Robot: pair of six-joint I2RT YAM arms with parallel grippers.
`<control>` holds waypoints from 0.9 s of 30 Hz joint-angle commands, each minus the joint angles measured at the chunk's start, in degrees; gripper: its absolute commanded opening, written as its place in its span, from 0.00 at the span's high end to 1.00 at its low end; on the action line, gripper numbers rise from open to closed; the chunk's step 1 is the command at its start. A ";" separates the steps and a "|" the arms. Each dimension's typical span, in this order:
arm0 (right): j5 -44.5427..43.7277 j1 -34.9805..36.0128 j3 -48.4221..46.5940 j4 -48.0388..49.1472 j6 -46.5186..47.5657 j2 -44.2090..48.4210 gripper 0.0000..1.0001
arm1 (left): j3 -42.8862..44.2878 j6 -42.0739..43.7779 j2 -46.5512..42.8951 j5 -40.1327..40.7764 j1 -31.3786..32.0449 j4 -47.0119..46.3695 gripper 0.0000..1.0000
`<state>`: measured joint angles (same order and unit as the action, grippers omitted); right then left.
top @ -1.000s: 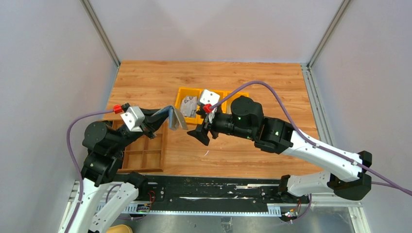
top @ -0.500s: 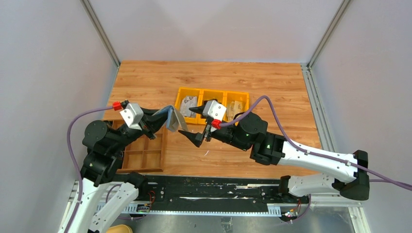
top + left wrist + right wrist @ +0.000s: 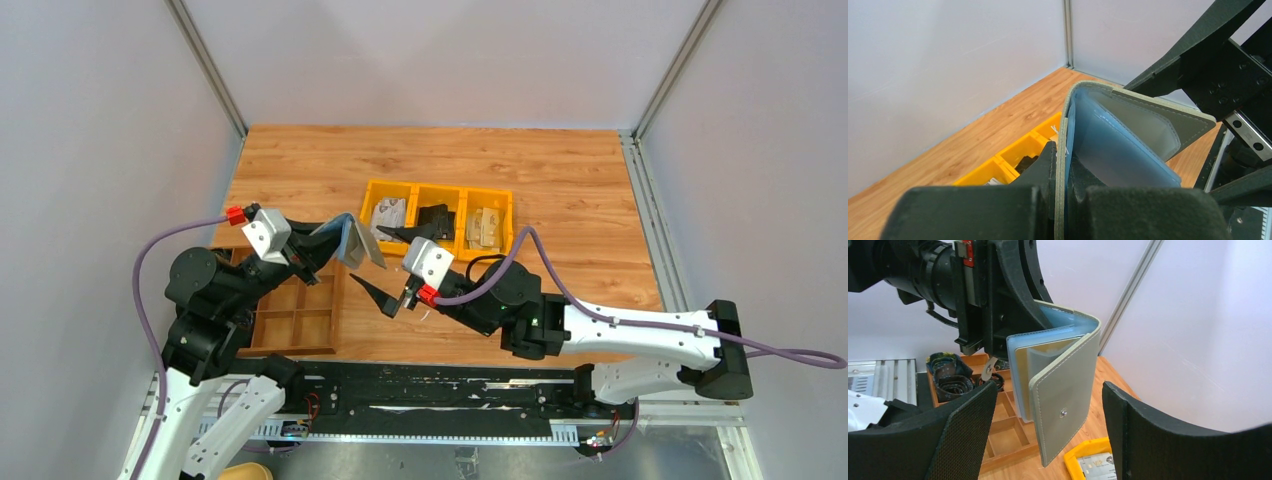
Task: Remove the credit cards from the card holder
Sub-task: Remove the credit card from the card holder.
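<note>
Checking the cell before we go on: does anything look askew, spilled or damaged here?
Nothing spilled or damaged. Only the card holder looks askew: the left pincer pinches one cover and holds it off the table, so the other cover hangs open. A black item sits in the middle yellow bin.

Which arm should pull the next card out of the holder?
Right. The right gripper is open and empty, facing the open pages of the card holder; the left gripper is shut on its cover, holding it off the table.
</note>
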<state>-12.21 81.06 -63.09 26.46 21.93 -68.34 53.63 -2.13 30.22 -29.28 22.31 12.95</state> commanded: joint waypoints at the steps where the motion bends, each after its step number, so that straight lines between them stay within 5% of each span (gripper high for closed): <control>1: -4.82 1.06 -0.14 4.36 2.67 -0.99 0.20 | 2.07 -0.13 0.37 0.88 0.11 -0.18 1.00; 10: -12.20 1.21 -2.38 5.14 3.80 -3.23 0.21 | 2.69 0.19 0.28 0.68 0.11 0.12 1.00; 21: -17.99 1.26 -1.46 10.28 3.89 -2.71 0.42 | 2.75 -0.36 0.45 -0.68 0.11 -0.17 1.00; 27: -14.68 1.12 -2.39 9.15 2.89 -3.57 0.42 | 3.18 -0.88 0.57 -3.40 0.11 0.54 1.00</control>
<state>-27.62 81.41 -63.77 33.98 25.26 -71.57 54.92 -2.22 30.55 -30.30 22.31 13.50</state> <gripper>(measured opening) 0.579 0.046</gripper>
